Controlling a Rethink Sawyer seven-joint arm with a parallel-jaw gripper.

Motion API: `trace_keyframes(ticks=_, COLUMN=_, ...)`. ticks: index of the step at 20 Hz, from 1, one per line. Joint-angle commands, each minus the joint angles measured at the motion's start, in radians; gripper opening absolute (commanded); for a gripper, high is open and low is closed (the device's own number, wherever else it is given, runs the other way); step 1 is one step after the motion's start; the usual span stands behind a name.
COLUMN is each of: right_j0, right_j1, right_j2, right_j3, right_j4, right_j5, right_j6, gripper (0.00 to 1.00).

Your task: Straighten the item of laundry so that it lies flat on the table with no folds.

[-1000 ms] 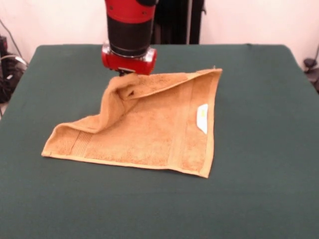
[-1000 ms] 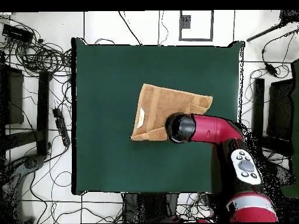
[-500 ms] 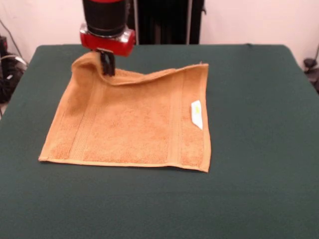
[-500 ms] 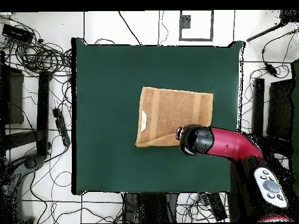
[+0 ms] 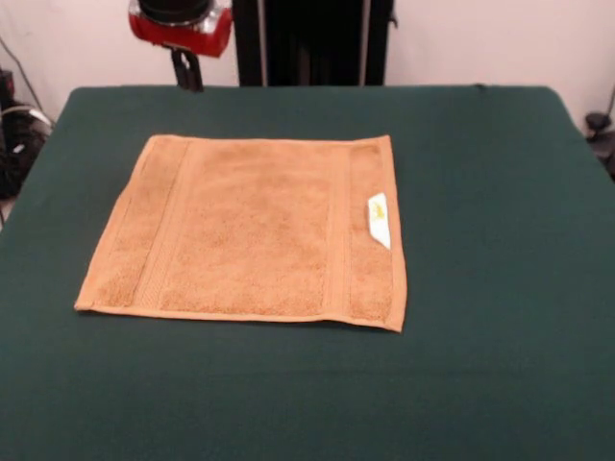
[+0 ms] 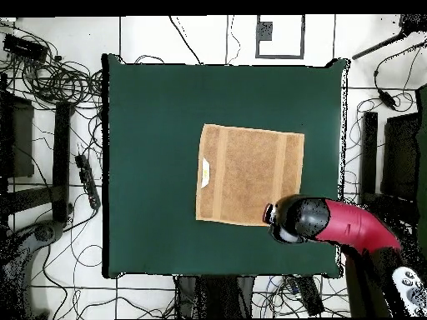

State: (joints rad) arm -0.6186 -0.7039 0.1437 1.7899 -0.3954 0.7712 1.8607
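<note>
Towel [image 5: 248, 230] flat on table [image 5: 500, 288]; gripper [image 5: 186, 69] above far-left corner.

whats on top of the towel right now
Only its own white-and-yellow label sits on the towel, which lies flat on the green table. The gripper is off it. What's underneath is covered.

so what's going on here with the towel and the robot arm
A red and black robot arm is working on an orange-tan towel on the green table. The towel lies spread out flat with no folds visible, its white label near one edge. The gripper hangs clear of the towel, above its far-left corner, holding nothing.
</note>
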Motion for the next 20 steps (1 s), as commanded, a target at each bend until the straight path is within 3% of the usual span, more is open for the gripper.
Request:
trace_keyframes(ticks=1, right_j0=0.004, right_j1=-0.050, right_j2=0.155, right_j3=0.128, right_j4=-0.041, right_j5=0.244, right_j6=-0.330, gripper=0.00)
trace_keyframes(ticks=5, right_j0=-0.012, right_j1=-0.055, right_j2=0.178, right_j3=0.122, right_j4=-0.037, right_j5=0.278, right_j6=-0.315, gripper=0.00)
trace_keyframes(ticks=9, right_j0=-0.074, right_j1=-0.017, right_j2=0.244, right_j3=0.106, right_j4=-0.038, right_j5=0.055, right_j6=-0.283, gripper=0.00)
trace_keyframes(ticks=12, right_j0=-0.090, right_j1=0.010, right_j2=0.251, right_j3=0.079, right_j4=-0.054, right_j5=-0.075, right_j6=-0.197, gripper=0.00)
trace_keyframes(ticks=20, right_j0=-0.076, right_j1=0.052, right_j2=0.181, right_j3=-0.057, right_j4=-0.121, right_j5=-0.144, right_j6=-0.076, gripper=0.00)
